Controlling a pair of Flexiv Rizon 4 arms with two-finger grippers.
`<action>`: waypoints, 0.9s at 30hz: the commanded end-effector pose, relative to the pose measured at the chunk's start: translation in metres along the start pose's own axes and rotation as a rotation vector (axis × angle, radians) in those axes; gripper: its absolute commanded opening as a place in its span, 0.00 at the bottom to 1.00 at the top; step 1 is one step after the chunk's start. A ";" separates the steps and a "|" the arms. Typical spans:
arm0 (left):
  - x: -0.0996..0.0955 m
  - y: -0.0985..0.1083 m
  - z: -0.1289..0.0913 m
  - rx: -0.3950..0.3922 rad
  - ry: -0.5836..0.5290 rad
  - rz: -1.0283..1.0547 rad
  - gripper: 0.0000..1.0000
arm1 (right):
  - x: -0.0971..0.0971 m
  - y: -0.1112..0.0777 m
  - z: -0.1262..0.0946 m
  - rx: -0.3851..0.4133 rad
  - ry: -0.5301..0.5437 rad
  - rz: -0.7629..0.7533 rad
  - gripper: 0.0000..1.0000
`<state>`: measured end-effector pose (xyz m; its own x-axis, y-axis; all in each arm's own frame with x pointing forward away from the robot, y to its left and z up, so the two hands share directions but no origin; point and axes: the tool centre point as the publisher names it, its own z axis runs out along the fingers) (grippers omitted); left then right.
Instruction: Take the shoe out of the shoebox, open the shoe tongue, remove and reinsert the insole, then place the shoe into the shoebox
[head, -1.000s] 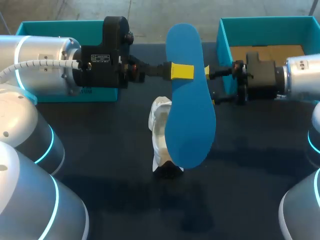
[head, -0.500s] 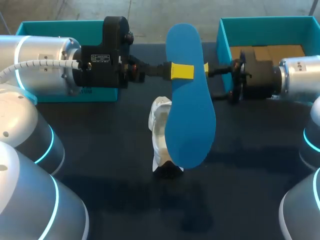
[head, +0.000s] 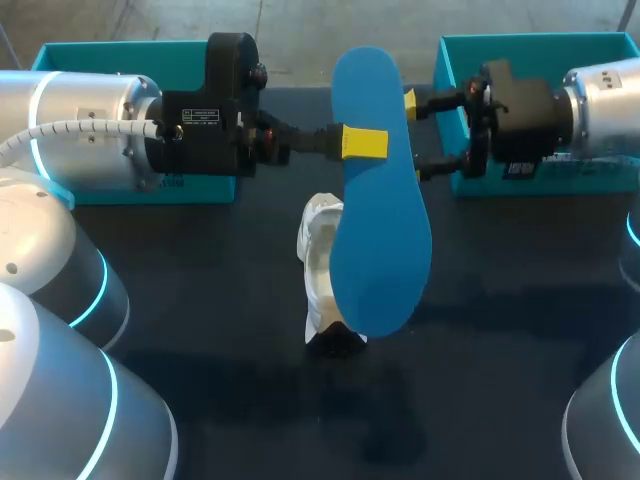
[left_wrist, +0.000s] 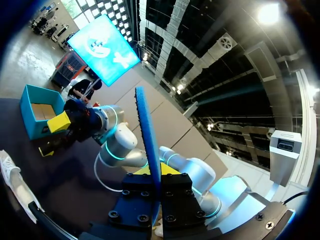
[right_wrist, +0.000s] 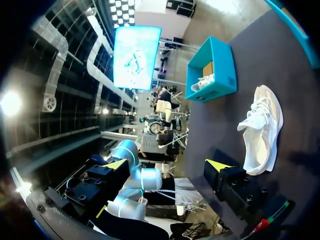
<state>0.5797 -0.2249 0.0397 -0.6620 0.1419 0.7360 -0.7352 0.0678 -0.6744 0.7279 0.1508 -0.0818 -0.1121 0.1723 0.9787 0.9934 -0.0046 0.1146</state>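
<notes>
My left gripper (head: 363, 143) is shut on a blue insole (head: 378, 220) and holds it in the air over the middle of the table. In the left wrist view the insole (left_wrist: 148, 135) stands edge-on between the yellow tips of that gripper (left_wrist: 150, 171). Under the insole a white shoe (head: 318, 268) lies on the dark table, partly hidden by it. My right gripper (head: 415, 136) is open just beside the insole's right edge, with nothing between its fingers. From the right wrist, the open right gripper (right_wrist: 167, 167) faces my left arm, and the shoe (right_wrist: 260, 127) lies off to one side.
A teal shoebox (head: 520, 48) with a cardboard bottom stands at the back right, behind my right gripper. A second teal box (head: 100, 55) stands at the back left behind my left arm; in the right wrist view this box (right_wrist: 212, 75) holds something white.
My right gripper has shifted up the head view, towards the back of the table, and turned beside the insole, staying open. The left arm and the insole have not moved.
</notes>
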 end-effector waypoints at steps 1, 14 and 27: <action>0.000 0.001 0.000 0.002 0.001 0.000 0.00 | 0.000 -0.002 0.001 -0.005 -0.001 0.002 1.00; -0.039 -0.012 -0.045 -0.127 -0.054 0.635 0.00 | 0.000 -0.002 0.001 -0.005 -0.001 0.002 1.00; -0.083 -0.011 -0.060 -0.137 -0.265 1.696 0.00 | 0.000 -0.002 0.001 -0.005 -0.001 0.002 1.00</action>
<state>0.6499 -0.1786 -0.0130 -0.9895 0.1135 0.0897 -0.0778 0.1052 -0.9914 0.7261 0.1505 -0.0819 -0.1107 0.1726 0.9788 0.9935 -0.0083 0.1138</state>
